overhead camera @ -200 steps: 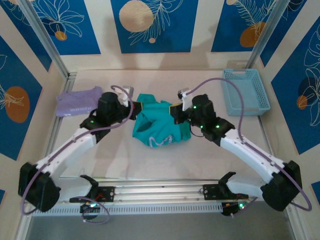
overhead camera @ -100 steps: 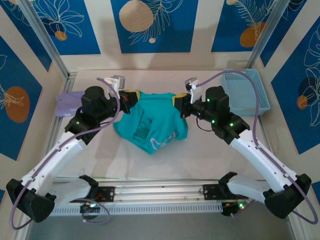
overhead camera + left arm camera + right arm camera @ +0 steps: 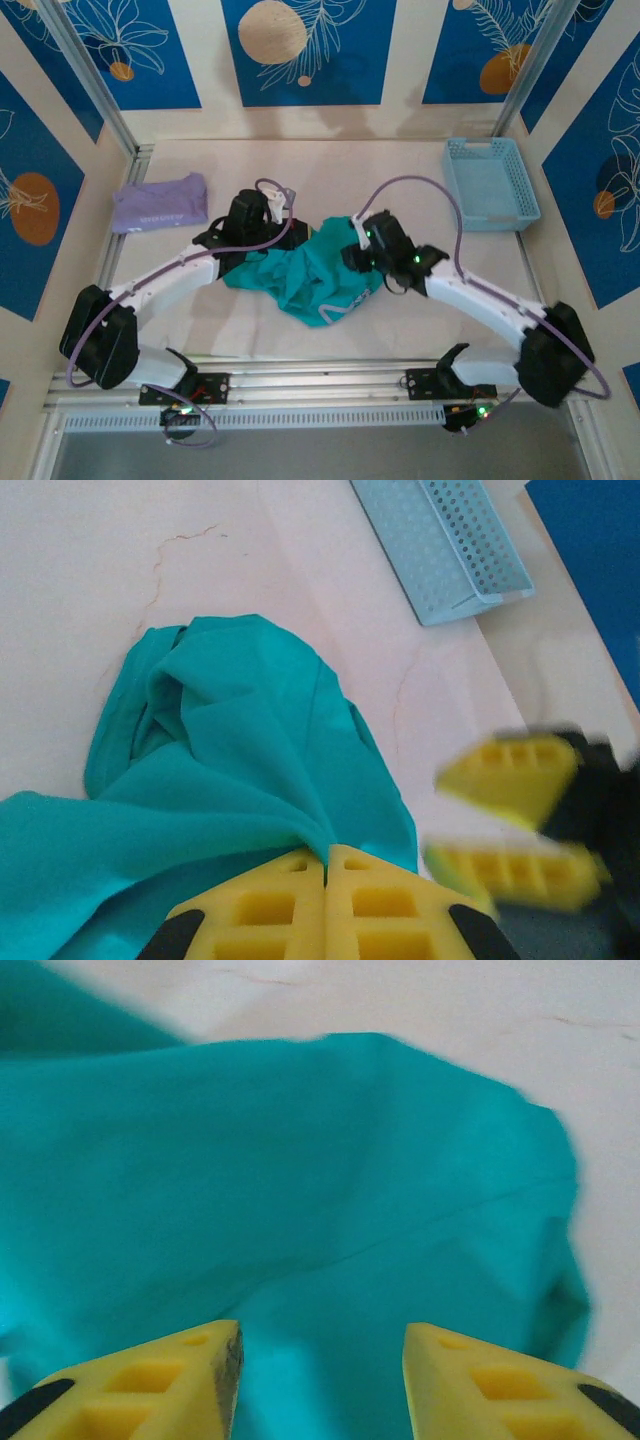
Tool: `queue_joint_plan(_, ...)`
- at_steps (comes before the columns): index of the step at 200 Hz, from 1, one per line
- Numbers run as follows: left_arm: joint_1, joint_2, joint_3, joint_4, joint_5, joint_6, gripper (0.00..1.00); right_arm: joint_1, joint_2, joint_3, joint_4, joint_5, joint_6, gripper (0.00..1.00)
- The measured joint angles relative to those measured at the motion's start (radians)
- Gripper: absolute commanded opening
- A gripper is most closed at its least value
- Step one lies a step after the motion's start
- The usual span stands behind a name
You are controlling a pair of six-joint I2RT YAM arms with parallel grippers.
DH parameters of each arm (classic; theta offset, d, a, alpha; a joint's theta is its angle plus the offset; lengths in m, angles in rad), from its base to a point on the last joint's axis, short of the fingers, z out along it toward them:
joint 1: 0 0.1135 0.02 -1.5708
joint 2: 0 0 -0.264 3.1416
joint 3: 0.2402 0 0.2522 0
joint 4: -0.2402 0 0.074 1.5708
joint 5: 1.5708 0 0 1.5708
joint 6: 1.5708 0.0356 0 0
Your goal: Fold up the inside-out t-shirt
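Lying crumpled, the inside-out t-shirt (image 3: 300, 280) stretches left to right.

Cream walls (image 3: 403, 60) carry blue panels (image 3: 330, 60) printed with white leaf outlines and orange or tan circles. 2 slanted aluminium posts (image 3: 92, 85) frame the back corners. The pale beige surface (image 3: 330, 165) has faint hairline cracks, and a metal rail (image 3: 320, 385) lines its near edge.

Showing teal-green across the t-shirt (image 3: 300, 275), lavender on the plastic package (image 3: 160, 202), pale blue on the perforated basket (image 3: 490, 185).
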Motion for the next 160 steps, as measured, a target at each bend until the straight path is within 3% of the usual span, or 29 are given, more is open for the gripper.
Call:
queue_joint_plan(23, 0.0, 0.0, 0.0, 0.015, 0.0, 0.0, 0.0, 0.094, -0.07, -0.087, 0.112, -0.018, -0.006, 0.6)
queue_joint_plan(57, 0.0, -0.005, 0.0, 0.016, 0.0, 0.0, 0.0, 0.128, 0.103, -0.102, 0.272, -0.018, -0.006, 0.62)
queue_joint_plan(61, 0.0, -0.007, 0.0, 0.016, 0.0, 0.0, 0.0, 0.128, 0.13, -0.101, 0.291, -0.021, -0.006, 0.58)
queue_joint_plan(79, 0.0, -0.016, 0.0, 0.015, -0.003, 0.003, 0.0, 0.116, 0.235, -0.092, 0.352, -0.042, 0.002, 0.19)
queue_joint_plan(99, 0.0, -0.026, 0.0, 0.006, -0.04, 0.014, 0.0, 0.084, 0.252, -0.092, 0.367, -0.076, 0.023, 0.03)
queue_joint_plan(126, 0.002, -0.031, 0.0, -0.035, -0.181, 0.073, 0.38, -0.028, 0.118, -0.129, 0.388, -0.217, 0.106, 0.0)
queue_joint_plan(160, -0.018, -0.085, -0.039, -0.105, -0.327, 0.138, 0.59, -0.134, 0.064, -0.138, 0.435, -0.388, 0.238, 0.0)
